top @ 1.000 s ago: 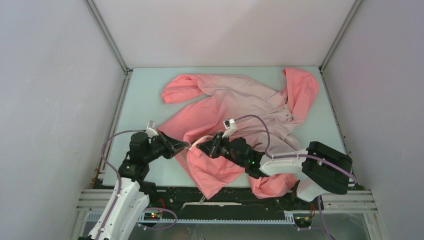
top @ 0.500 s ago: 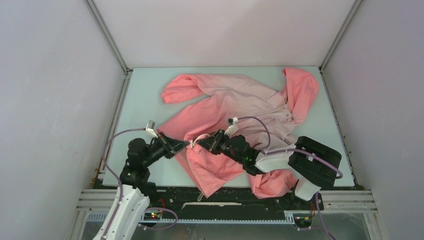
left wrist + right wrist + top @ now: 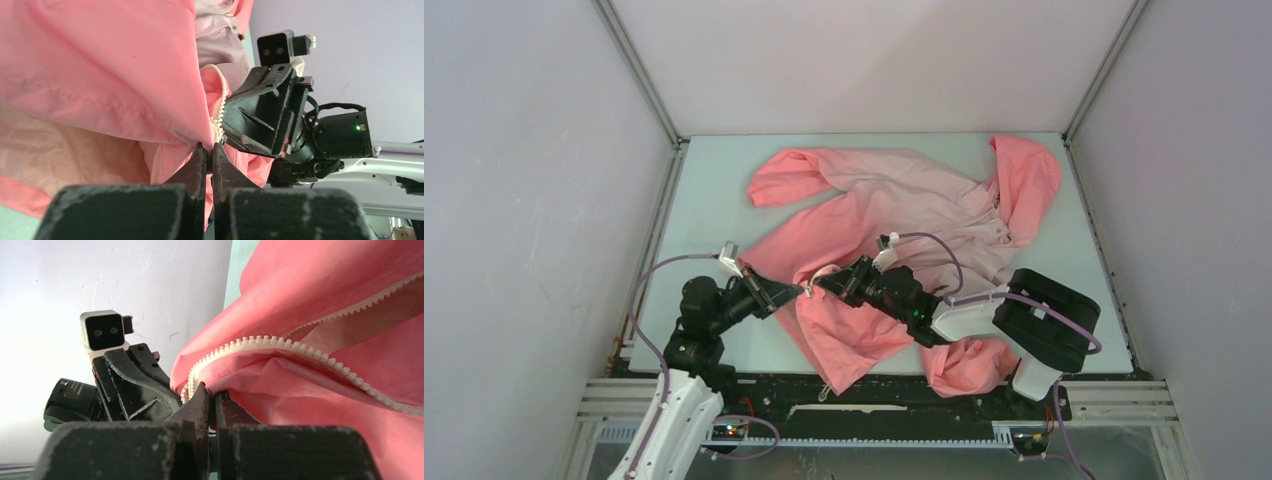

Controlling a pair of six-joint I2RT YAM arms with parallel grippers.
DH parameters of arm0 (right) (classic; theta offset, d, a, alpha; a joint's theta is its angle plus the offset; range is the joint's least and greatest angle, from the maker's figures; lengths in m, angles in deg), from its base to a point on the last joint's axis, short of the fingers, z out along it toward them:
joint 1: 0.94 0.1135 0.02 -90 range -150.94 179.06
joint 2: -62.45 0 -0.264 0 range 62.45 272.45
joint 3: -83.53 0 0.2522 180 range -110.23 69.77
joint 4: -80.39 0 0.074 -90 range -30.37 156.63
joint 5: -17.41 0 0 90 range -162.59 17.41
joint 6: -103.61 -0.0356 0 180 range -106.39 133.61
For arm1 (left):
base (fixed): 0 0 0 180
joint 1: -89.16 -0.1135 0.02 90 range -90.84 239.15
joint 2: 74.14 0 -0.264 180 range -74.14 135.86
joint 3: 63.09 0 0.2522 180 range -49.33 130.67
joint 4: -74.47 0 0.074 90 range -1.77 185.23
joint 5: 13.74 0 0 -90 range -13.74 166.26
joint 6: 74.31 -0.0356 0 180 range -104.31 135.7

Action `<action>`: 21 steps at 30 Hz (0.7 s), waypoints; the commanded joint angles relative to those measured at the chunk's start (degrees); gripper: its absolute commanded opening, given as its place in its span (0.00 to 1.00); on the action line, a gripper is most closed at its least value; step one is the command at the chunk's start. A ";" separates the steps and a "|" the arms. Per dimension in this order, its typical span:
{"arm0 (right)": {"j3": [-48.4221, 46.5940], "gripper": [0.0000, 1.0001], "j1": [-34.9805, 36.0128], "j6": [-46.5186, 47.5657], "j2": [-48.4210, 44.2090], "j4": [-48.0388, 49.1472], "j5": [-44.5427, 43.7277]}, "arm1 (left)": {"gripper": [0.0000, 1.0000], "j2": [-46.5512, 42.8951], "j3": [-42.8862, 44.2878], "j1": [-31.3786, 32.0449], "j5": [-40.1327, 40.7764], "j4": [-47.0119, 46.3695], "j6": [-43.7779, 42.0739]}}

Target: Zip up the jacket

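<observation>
Both L hand & R hand tight on open whitish zipper of coral-pink jacket.

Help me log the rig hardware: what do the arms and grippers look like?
The left arm and right arm have white links, black motor housings and lilac cables. The left gripper and right gripper are black and tapered, each with a white two-lens camera box and a green light.

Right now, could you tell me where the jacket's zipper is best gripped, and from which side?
Take the jacket at the bottom end of its zipper, where the toothed tape lifts as a thin edge. Pinch across it from either side, as the left gripper and right gripper do.
</observation>
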 commanded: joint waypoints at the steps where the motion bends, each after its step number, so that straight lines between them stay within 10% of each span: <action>1: -3.31 0.00 -1.96 -3.49 1.40 5.69 -3.35 | 0.00 0.31 0.62 2.18 -3.19 -1.47 -1.97; 21: -2.18 0.00 -2.86 -9.73 3.85 11.16 1.10 | 0.01 2.57 2.94 4.28 0.76 1.76 -5.41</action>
